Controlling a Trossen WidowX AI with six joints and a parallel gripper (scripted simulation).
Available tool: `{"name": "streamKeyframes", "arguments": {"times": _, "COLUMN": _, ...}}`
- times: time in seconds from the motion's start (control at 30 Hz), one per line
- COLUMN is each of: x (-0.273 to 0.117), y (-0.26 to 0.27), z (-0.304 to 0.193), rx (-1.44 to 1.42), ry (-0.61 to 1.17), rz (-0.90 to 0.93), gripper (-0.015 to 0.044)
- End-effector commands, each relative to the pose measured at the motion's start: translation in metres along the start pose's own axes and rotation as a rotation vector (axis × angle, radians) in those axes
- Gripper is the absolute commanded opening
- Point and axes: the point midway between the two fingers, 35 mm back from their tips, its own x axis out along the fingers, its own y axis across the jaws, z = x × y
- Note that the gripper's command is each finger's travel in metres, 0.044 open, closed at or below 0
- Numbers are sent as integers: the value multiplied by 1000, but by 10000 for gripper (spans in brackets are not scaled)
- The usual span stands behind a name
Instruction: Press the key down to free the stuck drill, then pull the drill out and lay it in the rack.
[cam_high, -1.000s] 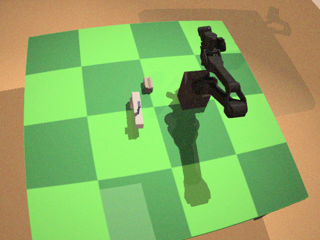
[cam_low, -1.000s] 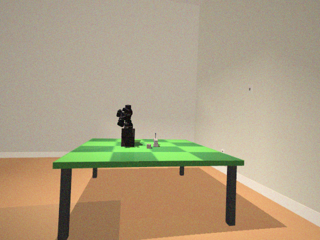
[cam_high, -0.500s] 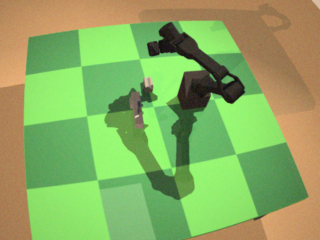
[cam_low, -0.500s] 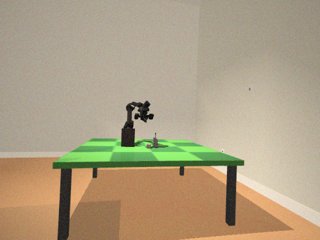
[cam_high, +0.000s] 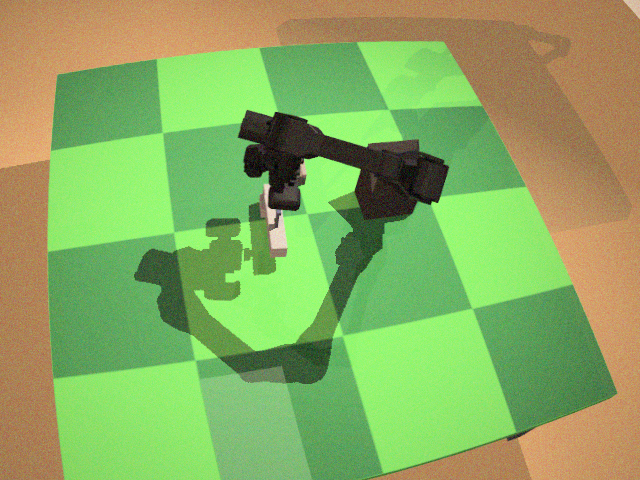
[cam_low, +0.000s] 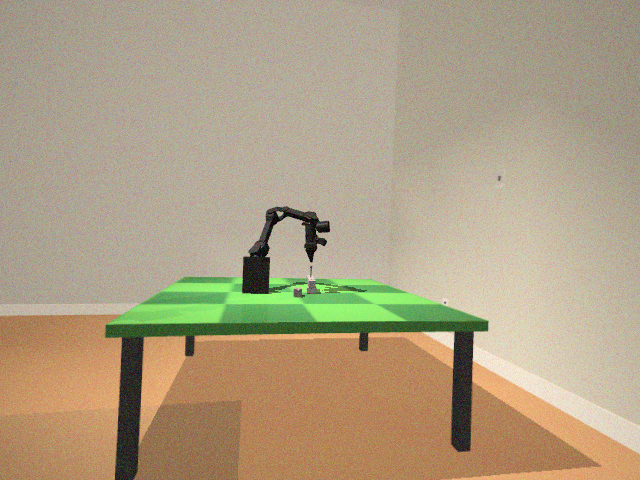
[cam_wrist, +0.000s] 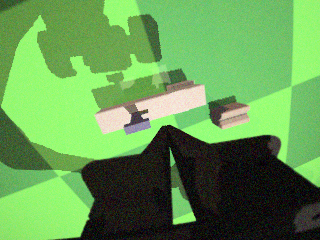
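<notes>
Exterior: closed jaws (cam_high: 283, 198) (cam_low: 311, 260) above pale block (cam_high: 277, 240) (cam_low: 311, 284) (cam_wrist: 170, 106).

A green-checkered table (cam_high: 403, 361) (cam_low: 297, 328) is supported on dark legs (cam_low: 461, 390). Behind it, a pale wall (cam_low: 196, 129) is seen; below it, the orange-brown floor (cam_high: 20, 118) (cam_low: 62, 372) is crossed by its broad shadow.
</notes>
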Motion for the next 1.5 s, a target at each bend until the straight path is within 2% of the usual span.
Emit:
{"name": "streamKeyframes", "arguments": {"times": 0.0, "x": 8, "y": 28, "z": 0, "rx": -109, "ry": 65, "rz": 73, "gripper": 0}}
{"name": "streamKeyframes", "arguments": {"times": 0.7, "x": 24, "y": 31, "z": -2, "rx": -109, "ry": 65, "rz": 74, "gripper": 0}}
{"name": "streamKeyframes", "arguments": {"times": 1.47, "x": 22, "y": 30, "z": -4, "rx": -109, "ry": 65, "rz": 74, "gripper": 0}}
